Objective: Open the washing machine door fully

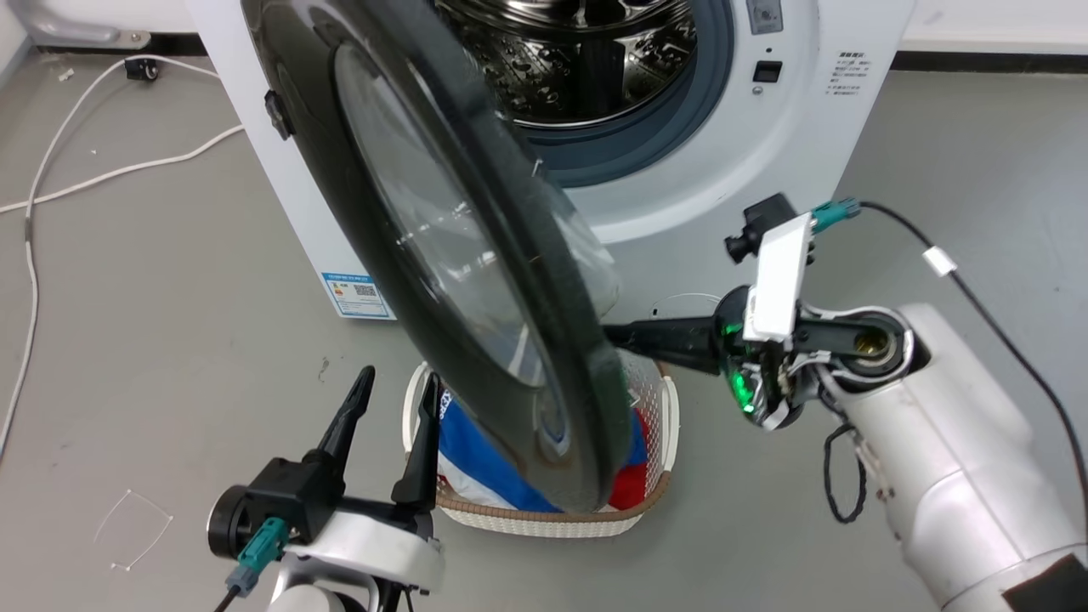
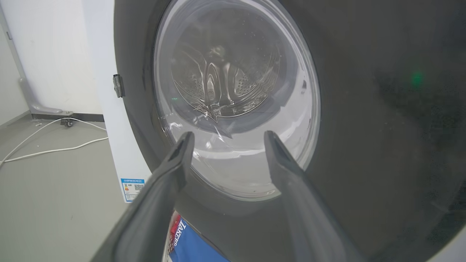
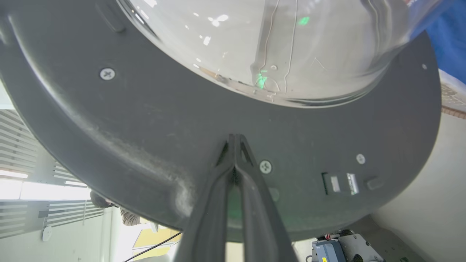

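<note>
Head view cuts off the top of the washing machine door. It stands partway out from the white machine, with its left edge close to the machine's front. Its glossy black ring is seen nearly edge-on, and its clear domed glass blurs whatever lies behind. The door's lower edge hides much of a white perforated basket with a woven rim, on the floor beneath it; blue and red cloth shows inside. Behind the door, the perforated steel drum sits in a grey rubber ring, its upper part out of frame. The right claw reaches in from the door's right, tips hidden behind the rim. In the right wrist view its two dark fingers are pressed together, tips at the door's matt grey, screw-studded inner face; actual contact is hard to judge. The left claw, below and left of the door, has its fingers spread apart, holding nothing.
</note>
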{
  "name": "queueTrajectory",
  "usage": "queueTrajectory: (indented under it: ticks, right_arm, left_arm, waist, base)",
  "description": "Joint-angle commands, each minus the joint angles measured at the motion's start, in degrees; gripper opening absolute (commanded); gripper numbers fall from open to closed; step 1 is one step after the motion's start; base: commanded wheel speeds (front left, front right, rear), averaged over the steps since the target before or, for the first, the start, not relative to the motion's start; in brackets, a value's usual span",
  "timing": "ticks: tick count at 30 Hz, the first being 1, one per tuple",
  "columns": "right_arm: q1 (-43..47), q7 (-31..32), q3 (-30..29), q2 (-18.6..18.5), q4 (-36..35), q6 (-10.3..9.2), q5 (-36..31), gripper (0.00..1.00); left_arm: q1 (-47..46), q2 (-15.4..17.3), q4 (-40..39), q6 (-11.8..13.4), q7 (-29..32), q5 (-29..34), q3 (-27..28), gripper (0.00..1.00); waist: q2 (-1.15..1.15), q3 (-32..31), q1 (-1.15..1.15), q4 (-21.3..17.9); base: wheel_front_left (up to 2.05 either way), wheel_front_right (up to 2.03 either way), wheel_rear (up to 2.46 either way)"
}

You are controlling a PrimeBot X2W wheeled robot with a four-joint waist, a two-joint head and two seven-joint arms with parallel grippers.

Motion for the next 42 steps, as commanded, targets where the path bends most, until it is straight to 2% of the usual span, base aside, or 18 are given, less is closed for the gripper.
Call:
queueTrajectory:
  ticks: [1,10,15,21,28,34,35,36,37,42]
  right_arm:
    - [1.4,0.0,0.5,0.8,-0.8,0.02,0.2,0.00]
    - [5.5,-1.8,2.3,2.9,-4.6,0.02,1.3,0.00]
    - [7.9,-6.3,2.3,3.4,-8.7,0.02,0.7,0.00]
    - [12.9,-16.6,-1.7,2.3,-15.4,0.02,-0.8,0.00]
    - [22.3,-29.9,-10.2,1.9,-24.7,0.02,-0.3,0.00]
    - [32.7,-40.4,-15.0,0.0,-31.9,0.02,-4.6,0.00]
    - [34.5,-41.9,-15.4,-0.4,-32.5,0.02,-5.9,0.24]
    - [36.1,-43.6,-15.7,-0.5,-33.1,0.02,-6.8,0.69]
    - [37.6,-44.9,-16.0,-0.4,-33.5,0.02,-7.5,1.00]
    - [42.8,-52.7,-16.9,-1.6,-35.5,0.03,-15.4,1.00]
  left_arm:
    - [0.6,0.1,0.2,-0.1,-0.1,0.0,-0.1,1.00]
    - [1.7,0.0,0.6,-0.1,-0.1,0.0,0.4,1.00]
    - [2.5,0.0,0.8,-0.1,-0.1,0.2,1.0,1.00]
    - [2.7,-0.1,1.2,-0.1,-0.1,0.1,1.0,1.00]
    - [3.7,0.0,1.5,-0.1,-0.1,-0.2,1.8,1.00]
    - [4.3,0.0,1.9,-0.1,-0.1,-0.3,2.2,1.00]
    - [4.6,0.0,2.0,-0.1,-0.1,-0.2,2.4,1.00]
    - [4.8,0.0,2.2,-0.1,-0.1,-0.3,2.3,1.00]
    - [4.9,-0.1,2.3,-0.1,-0.1,-0.3,2.3,1.00]
    - [4.9,-0.1,2.6,-0.1,-0.1,-0.4,2.3,1.00]
  waist:
    - [0.00,-0.2,0.01,-0.3]
    - [0.00,-1.3,0.01,-1.3]
    - [0.00,-1.8,0.01,-2.0]
    - [0.00,-2.6,0.01,-2.4]
    - [0.00,-3.8,0.01,-3.5]
    - [0.00,-4.9,0.01,-4.1]
    - [0.00,-5.1,0.01,-4.2]
    - [0.00,-5.2,0.01,-4.4]
    - [0.00,-5.3,0.01,-4.5]
    - [0.00,-5.6,0.01,-5.1]
  base:
    - [0.00,0.00,0.00]
    - [0.00,0.00,0.00]
    - [0.00,0.00,0.00]
    - [0.00,0.00,0.00]
    - [0.00,0.00,0.00]
    - [0.00,0.00,0.00]
    - [0.00,0.00,0.00]
    - [0.00,0.00,0.00]
    - [0.00,0.00,0.00]
    - [0.00,0.00,0.00]
